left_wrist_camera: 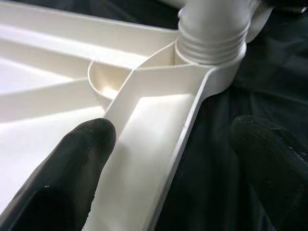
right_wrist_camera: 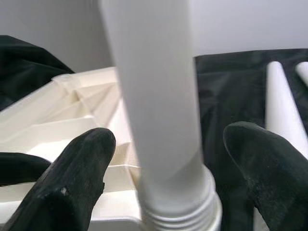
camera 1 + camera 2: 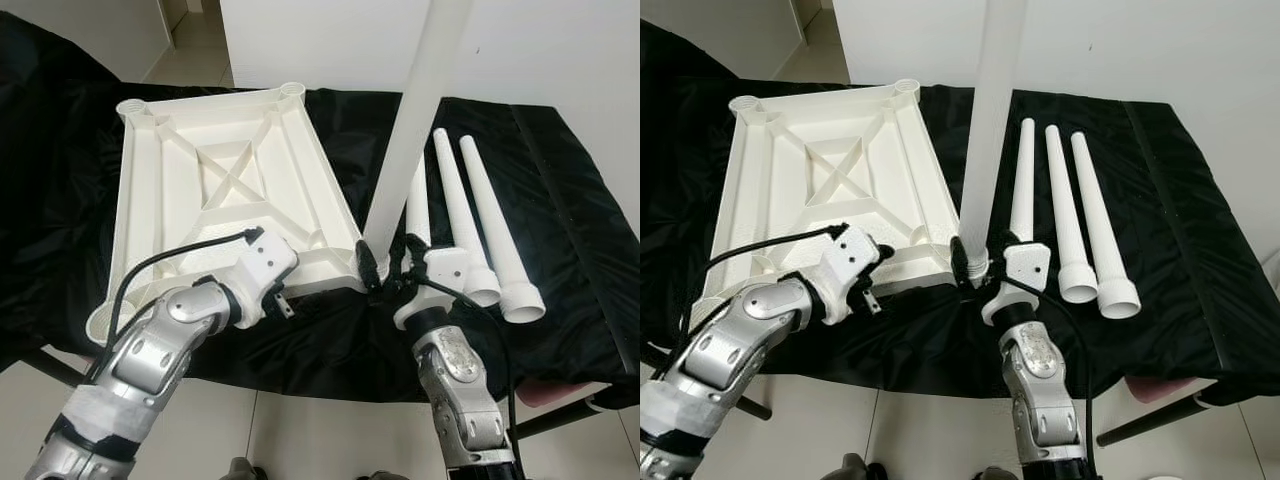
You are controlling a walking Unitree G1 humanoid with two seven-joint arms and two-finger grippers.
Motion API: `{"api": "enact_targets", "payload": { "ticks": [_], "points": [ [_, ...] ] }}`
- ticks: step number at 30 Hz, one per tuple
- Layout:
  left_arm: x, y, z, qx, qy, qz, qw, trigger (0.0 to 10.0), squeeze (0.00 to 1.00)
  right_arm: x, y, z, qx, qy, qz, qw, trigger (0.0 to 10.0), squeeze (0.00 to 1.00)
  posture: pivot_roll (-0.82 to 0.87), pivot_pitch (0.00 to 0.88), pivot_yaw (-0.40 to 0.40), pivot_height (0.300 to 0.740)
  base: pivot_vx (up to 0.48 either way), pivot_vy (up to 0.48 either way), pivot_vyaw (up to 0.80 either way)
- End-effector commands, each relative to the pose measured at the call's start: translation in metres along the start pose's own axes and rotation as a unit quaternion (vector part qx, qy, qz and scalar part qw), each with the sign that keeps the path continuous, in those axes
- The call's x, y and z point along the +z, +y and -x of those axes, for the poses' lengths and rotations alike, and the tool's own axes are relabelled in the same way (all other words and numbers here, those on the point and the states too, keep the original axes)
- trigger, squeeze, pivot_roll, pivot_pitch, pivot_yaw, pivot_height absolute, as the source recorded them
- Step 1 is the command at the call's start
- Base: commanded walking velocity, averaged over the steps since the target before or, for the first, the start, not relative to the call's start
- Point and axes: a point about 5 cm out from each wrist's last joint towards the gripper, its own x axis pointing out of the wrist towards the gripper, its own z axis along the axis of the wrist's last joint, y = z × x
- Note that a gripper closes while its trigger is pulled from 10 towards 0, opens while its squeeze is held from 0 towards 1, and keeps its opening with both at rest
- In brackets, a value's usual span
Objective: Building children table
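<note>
A: Left eye view, nearest zone: what is observed at the grippers?

B: The left gripper [image 3: 283, 300] is positioned at the near edge of the white tabletop [image 3: 215, 190], which is laid upside down on a black cloth [image 3: 560, 200]. In the left wrist view its fingers [image 1: 72, 168] are spread, one over the tabletop's ribbed underside, one over the cloth beyond the rim; nothing is clamped.

A: And the right gripper?

B: The right gripper [image 3: 385, 268] is placed at the tabletop's near right corner. Its fingers [image 2: 79, 168] are parted on either side of an upright white leg [image 3: 415, 120], without being pressed onto it.

A: Where is that leg seated?

B: Its threaded base is set in the corner socket [image 1: 211, 48].

A: Farther back?

B: Three spare legs [image 3: 470, 220] are laid side by side on the cloth, right of the tabletop. A white wall [image 3: 560, 50] is seen behind.
</note>
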Motion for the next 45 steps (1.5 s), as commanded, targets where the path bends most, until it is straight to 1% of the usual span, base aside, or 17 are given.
{"api": "enact_targets", "payload": {
  "ticks": [1, 8, 9, 10, 16, 20, 21, 23, 25, 32, 38, 39, 40, 41, 43, 44, 45],
  "points": [
    [-0.003, 0.012, 0.002, 0.097, 0.012, 0.003, 0.995, 10.0, 0.00, -0.001, 0.001, 0.003, 0.004, 0.003, -0.003, 1.000, 10.0, 0.00, -0.12, 0.118, 0.047, 0.740, 0.000, 0.000, 0.00],
    [-0.010, 0.015, 0.001, 0.114, 0.042, 0.001, 0.993, 10.0, 0.00, 0.000, -0.006, 0.003, 0.002, 0.000, 0.008, 1.000, 10.0, 0.00, -0.13, 0.122, 0.051, 0.740, 0.000, 0.000, 0.00],
    [-0.013, 0.015, 0.001, 0.118, 0.049, 0.010, 0.992, 9.1, 0.00, 0.000, -0.007, 0.002, 0.002, -0.001, 0.011, 1.000, 10.0, 0.00, -0.13, 0.123, 0.052, 0.740, 0.000, 0.000, 0.00],
    [-0.014, 0.015, 0.001, 0.124, 0.055, 0.016, 0.991, 10.0, 0.00, 0.000, -0.009, 0.002, 0.000, -0.001, 0.012, 1.000, 10.0, 0.00, -0.13, 0.123, 0.053, 0.740, 0.000, 0.000, 0.00],
    [-0.019, 0.014, 0.004, 0.135, 0.080, 0.032, 0.987, 10.0, 0.00, 0.001, -0.012, 0.002, -0.003, -0.002, 0.014, 1.000, 10.0, 0.00, -0.13, 0.129, 0.055, 0.740, 0.000, 0.000, 0.00],
    [-0.019, 0.017, 0.005, 0.159, 0.090, 0.048, 0.982, 10.0, 0.00, 0.000, -0.012, 0.003, -0.007, -0.002, 0.015, 1.000, 10.0, 0.00, -0.12, 0.133, 0.060, 0.740, 0.000, 0.000, 0.00],
    [-0.019, 0.017, 0.005, 0.159, 0.090, 0.048, 0.982, 10.0, 0.00, 0.000, -0.012, 0.003, -0.007, -0.002, 0.015, 1.000, 10.0, 0.00, -0.12, 0.133, 0.060, 0.740, 0.000, 0.000, 0.00],
    [-0.019, 0.019, 0.006, 0.168, 0.084, 0.073, 0.980, 10.0, 0.00, -0.001, -0.013, 0.004, -0.010, -0.002, 0.015, 1.000, 10.0, 0.00, -0.12, 0.136, 0.061, 0.740, 0.000, 0.000, 0.00],
    [-0.020, 0.018, 0.006, 0.166, 0.085, 0.082, 0.979, 10.0, 0.00, -0.002, -0.013, 0.005, -0.011, -0.002, 0.015, 1.000, 10.0, 0.00, -0.12, 0.138, 0.062, 0.740, 0.000, 0.000, 0.00],
    [-0.022, 0.016, 0.008, 0.176, 0.092, 0.093, 0.976, 10.0, 0.00, -0.002, -0.010, 0.009, 0.000, -0.002, 0.011, 1.000, 10.0, 0.00, -0.12, 0.143, 0.064, 0.740, 0.000, 0.000, 0.00],
    [-0.021, 0.013, 0.008, 0.185, 0.092, 0.106, 0.973, 10.0, 0.00, -0.004, -0.012, 0.017, 0.007, 0.006, 0.006, 1.000, 10.0, 0.00, -0.12, 0.149, 0.061, 0.740, 0.000, 0.000, 0.00],
    [-0.021, 0.013, 0.009, 0.194, 0.092, 0.105, 0.971, 9.5, 0.00, -0.005, -0.013, 0.019, 0.005, 0.009, 0.007, 1.000, 10.0, 0.00, -0.12, 0.154, 0.058, 0.740, 0.000, 0.000, 0.00],
    [-0.021, 0.014, 0.010, 0.201, 0.093, 0.105, 0.970, 9.5, 0.00, -0.005, -0.014, 0.021, 0.003, 0.011, 0.007, 1.000, 10.0, 0.00, -0.12, 0.154, 0.058, 0.740, 0.000, 0.000, 0.00],
    [-0.020, 0.015, 0.010, 0.207, 0.092, 0.105, 0.968, 9.2, 0.00, -0.006, -0.014, 0.022, 0.002, 0.013, 0.008, 1.000, 10.0, 0.00, -0.11, 0.154, 0.058, 0.740, 0.000, 0.000, 0.00],
    [-0.020, 0.015, 0.011, 0.210, 0.091, 0.106, 0.968, 9.2, 0.00, -0.006, -0.014, 0.022, 0.002, 0.014, 0.008, 1.000, 10.0, 0.00, -0.11, 0.154, 0.058, 0.740, 0.000, 0.000, 0.00],
    [-0.017, 0.016, 0.011, 0.214, 0.082, 0.104, 0.968, 1.9, 0.00, -0.007, -0.015, 0.023, 0.001, 0.016, 0.009, 1.000, 10.0, 0.00, -0.12, 0.150, 0.056, 0.740, 0.000, 0.000, 0.00],
    [-0.015, 0.016, 0.012, 0.217, 0.075, 0.103, 0.968, 1.9, 0.00, -0.008, -0.015, 0.024, 0.000, 0.018, 0.010, 1.000, 10.0, 0.00, -0.12, 0.150, 0.056, 0.740, 0.000, 0.000, 0.00]
  ]
}}
